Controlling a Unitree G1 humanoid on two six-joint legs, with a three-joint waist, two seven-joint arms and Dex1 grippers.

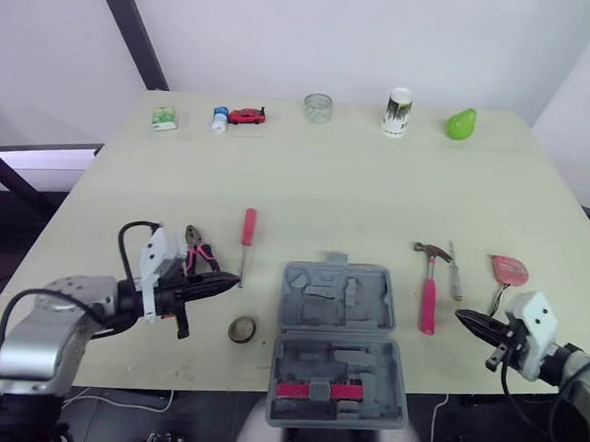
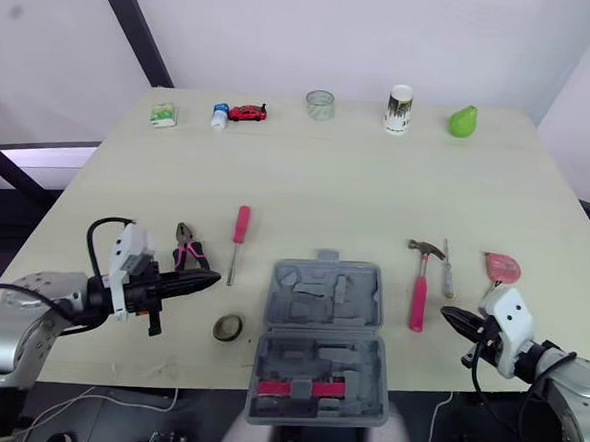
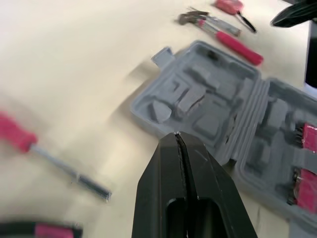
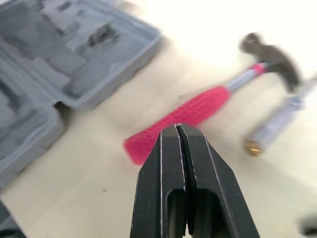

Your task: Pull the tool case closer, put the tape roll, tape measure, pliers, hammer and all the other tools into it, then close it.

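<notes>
One hammer (image 1: 428, 301) near the closed right gripper (image 1: 462, 315)

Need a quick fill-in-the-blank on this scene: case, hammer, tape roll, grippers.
The case lies ___.
The hammer lies on the robot's ___ of the case.
The tape roll lies on the robot's ___ of it.
The left gripper and right gripper are both ___.
Missing: open; right; left; shut.
</notes>
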